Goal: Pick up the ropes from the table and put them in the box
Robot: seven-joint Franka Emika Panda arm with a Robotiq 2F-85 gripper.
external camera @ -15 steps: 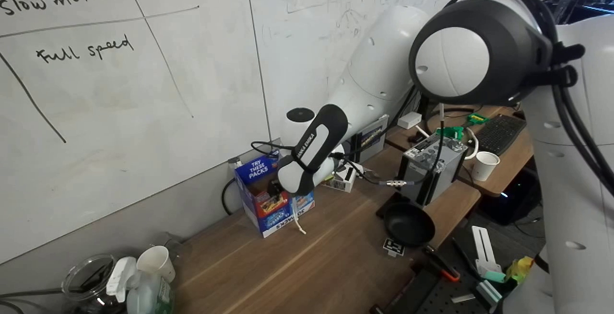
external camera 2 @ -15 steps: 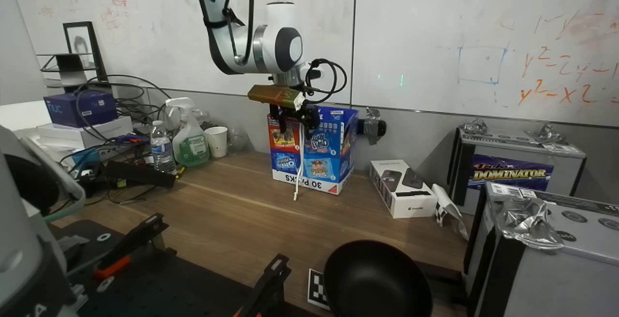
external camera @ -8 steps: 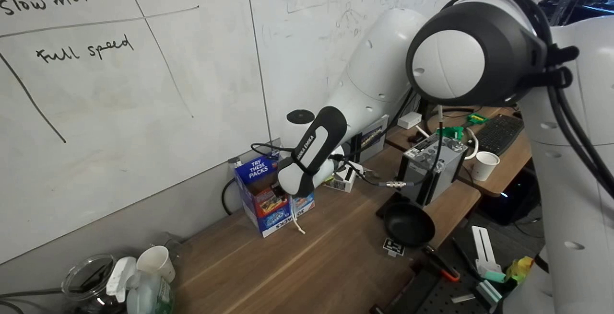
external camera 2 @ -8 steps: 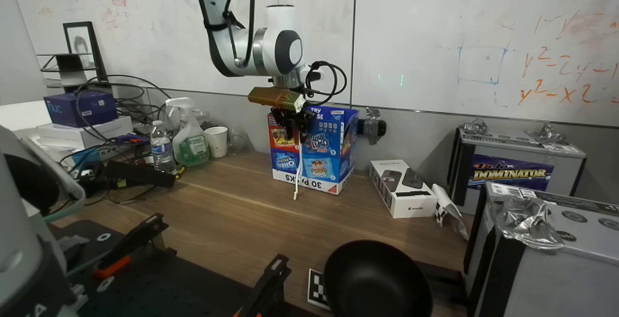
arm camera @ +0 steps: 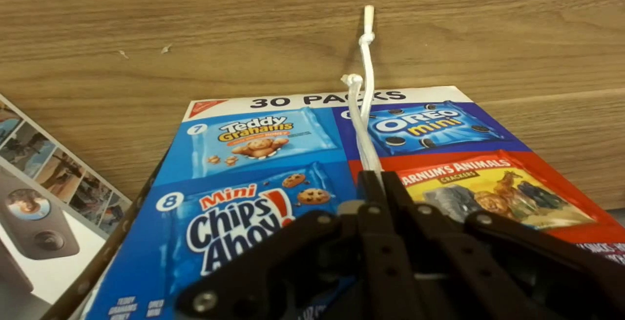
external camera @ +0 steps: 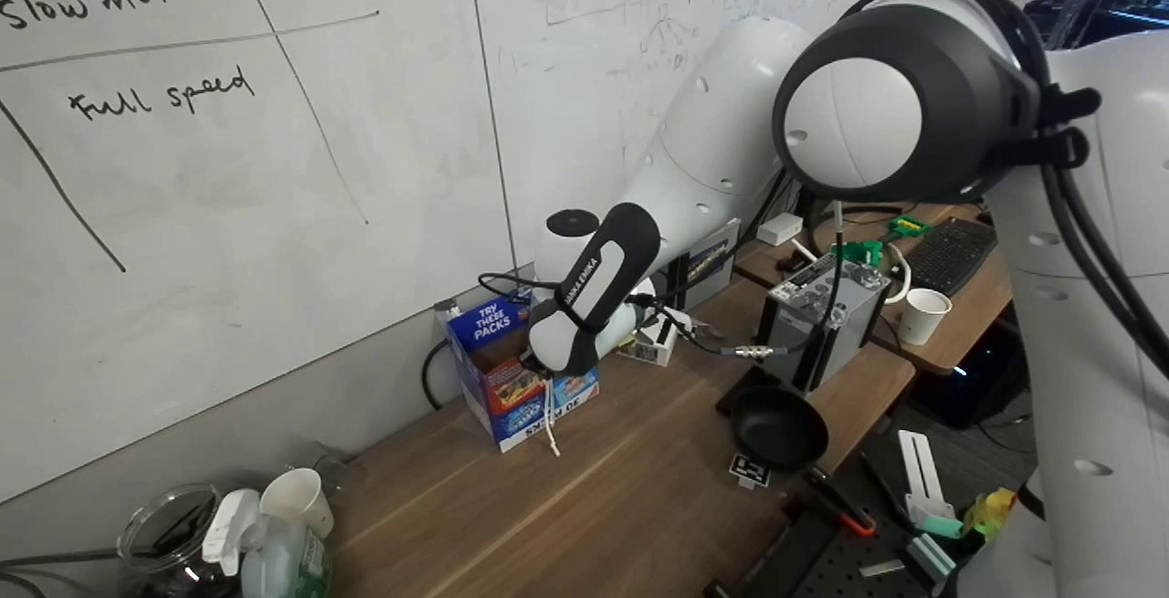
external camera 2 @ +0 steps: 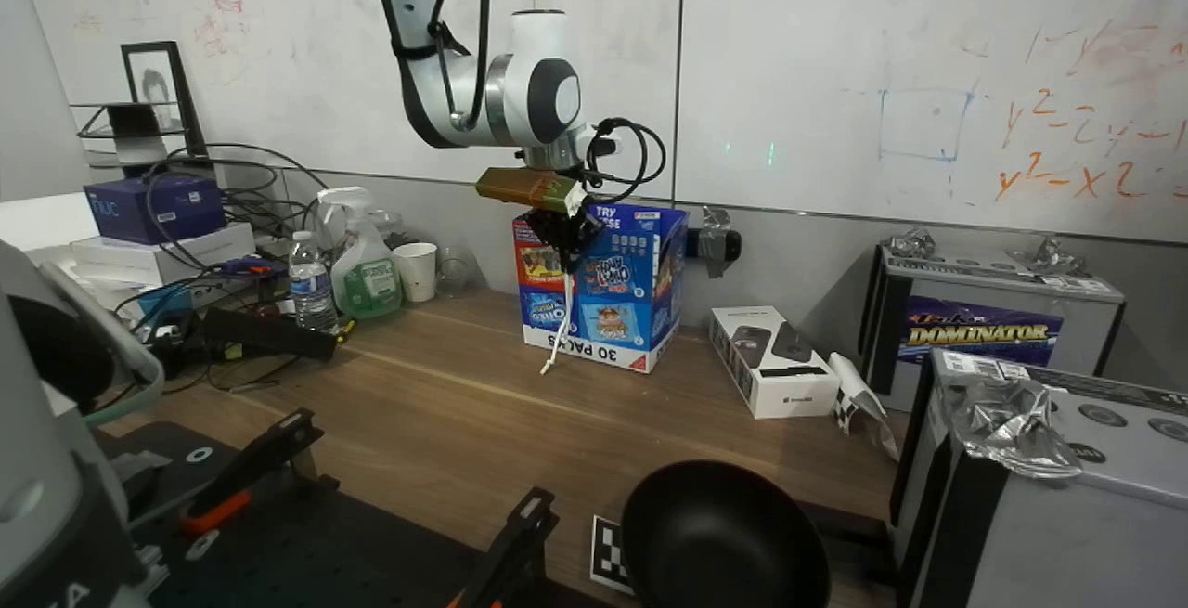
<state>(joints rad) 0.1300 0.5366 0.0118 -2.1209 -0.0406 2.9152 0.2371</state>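
Wrist view: black gripper point(arm camera: 381, 176) pressed together, pinching white rope point(arm camera: 365, 144). Two strands run out of the pinch side by side, each finishing in a knot, one reaching past the other over the wooden table point(arm camera: 234, 27). One rope doubled or two, I cannot tell. Behind the strands, the printed side of the blue snack carton point(arm camera: 312, 168): panels for Teddy Grahams, Oreo mini, Mini Chips Ahoy! and Barnum's Animals, 30 PACKS along the edge. In both exterior views the rope hangs outside the carton, in front of its near printed side, below the gripper; in an exterior view the strands point(external camera 2: 564, 311) slant left toward the bottom. Whether the lowest knot touches the wood, I cannot tell. Carton stands at the far side of the table, top uncovered, 30 PACKS lettering upside down as seen there. Also on the table, in an exterior view: white product box point(external camera 2: 775, 362) just right of the carton; water bottle point(external camera 2: 312, 283), spray bottle point(external camera 2: 367, 274) with a green label and paper cup point(external camera 2: 416, 271) at far left; black frying pan point(external camera 2: 724, 534) near, right of the middle, a checkered card point(external camera 2: 608, 552) just left of it. Beyond, a whiteboard point(external camera: 347, 151) with "Slow motion" and "Full speed" in dark ink.
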